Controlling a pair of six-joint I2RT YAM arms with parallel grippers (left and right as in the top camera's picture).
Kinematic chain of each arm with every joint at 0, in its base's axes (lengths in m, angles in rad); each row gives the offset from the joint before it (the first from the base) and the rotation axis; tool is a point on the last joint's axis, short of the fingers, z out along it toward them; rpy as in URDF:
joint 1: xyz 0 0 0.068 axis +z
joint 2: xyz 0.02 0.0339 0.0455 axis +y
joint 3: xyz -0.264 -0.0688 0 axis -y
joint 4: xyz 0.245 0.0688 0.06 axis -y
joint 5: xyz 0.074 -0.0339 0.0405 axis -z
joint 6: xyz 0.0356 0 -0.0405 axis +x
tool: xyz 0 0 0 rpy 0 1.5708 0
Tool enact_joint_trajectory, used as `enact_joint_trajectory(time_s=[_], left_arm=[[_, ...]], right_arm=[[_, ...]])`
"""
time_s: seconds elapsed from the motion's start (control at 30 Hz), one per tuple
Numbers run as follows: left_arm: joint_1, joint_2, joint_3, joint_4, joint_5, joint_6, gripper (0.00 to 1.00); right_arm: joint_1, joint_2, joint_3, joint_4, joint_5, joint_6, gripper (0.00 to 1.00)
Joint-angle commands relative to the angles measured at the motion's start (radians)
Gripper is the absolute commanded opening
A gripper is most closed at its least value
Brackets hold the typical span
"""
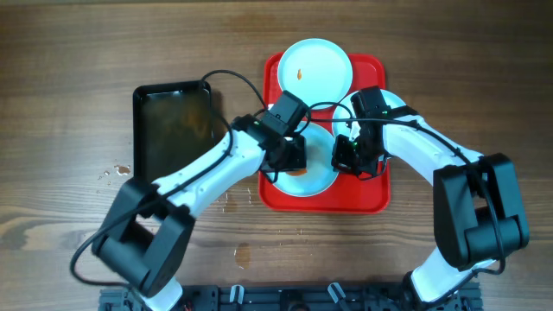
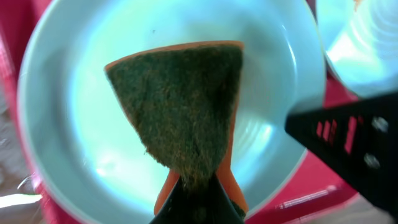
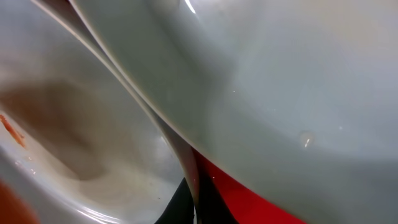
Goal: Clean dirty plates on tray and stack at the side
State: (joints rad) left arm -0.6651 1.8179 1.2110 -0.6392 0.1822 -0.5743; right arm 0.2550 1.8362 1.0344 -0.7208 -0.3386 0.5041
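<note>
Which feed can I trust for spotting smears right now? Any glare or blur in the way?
Overhead: sharp and evenly lit; the orange smear on the far plate shows clearly. Left wrist: the sponge is in focus, but the plate under it is washed pale by glare. Right wrist: too close, plate rims blurred soft.

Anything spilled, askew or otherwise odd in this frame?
Yes. Liquid is spilled on the wooden table: droplets off the black tray's near-left corner, and a wet patch nearer the arm bases. The right-hand plate also appears to overhang the red tray's right rim.
</note>
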Motion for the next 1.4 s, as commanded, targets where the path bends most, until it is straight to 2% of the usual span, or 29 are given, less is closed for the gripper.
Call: enact_joint_trajectory(time_s=[0.0,0.17,0.37,0.47,0.6,0.7,0.8,0.97,1.13,1.27,1.37], left_arm=[[0.002,0.063,-0.003,0.06,0.008,-0.006,0.04],[0.001,0.126,-0.003,0.084,-0.032,0.073,0.04],[0.012,0.157,-0.003,-0.048,-0.35,0.075,0.04],[0.013,0.157,-0.003,-0.092,-0.525,0.135,0.04],[0.013,0.157,0.011,-0.136,-0.623,0.152,0.04],[0.013,0.155,0.065,-0.194,-0.621,0.147,0.04],[0.013,0.144,0.149,-0.269,-0.603,0.092,0.04],[0.077,0.05,0.244,-0.306,-0.359,0.087,0.04],[0.209,-0.06,0.244,-0.382,-0.199,0.088,0.04],[0.357,-0.14,0.244,-0.481,-0.196,0.1,0.04],[0.459,-0.162,0.244,-0.533,-0.257,0.126,0.04]], right_arm=[[0.002,0.032,-0.039,-0.002,0.056,0.019,0.04],[0.002,0.032,-0.039,-0.005,0.056,0.019,0.04],[0.002,0.032,-0.039,-0.018,0.056,0.019,0.04],[0.002,0.032,-0.04,-0.032,0.056,0.02,0.04],[0.002,0.032,-0.04,-0.04,0.056,0.024,0.04],[0.002,0.032,-0.04,-0.043,0.057,0.022,0.04],[0.002,0.032,-0.04,-0.05,0.083,0.023,0.04],[0.002,-0.005,-0.04,-0.054,0.091,0.006,0.04],[0.002,-0.127,-0.039,-0.055,0.102,-0.107,0.04],[0.012,-0.251,-0.039,-0.057,0.115,-0.184,0.04],[0.043,-0.336,-0.039,-0.057,0.195,-0.194,0.04]])
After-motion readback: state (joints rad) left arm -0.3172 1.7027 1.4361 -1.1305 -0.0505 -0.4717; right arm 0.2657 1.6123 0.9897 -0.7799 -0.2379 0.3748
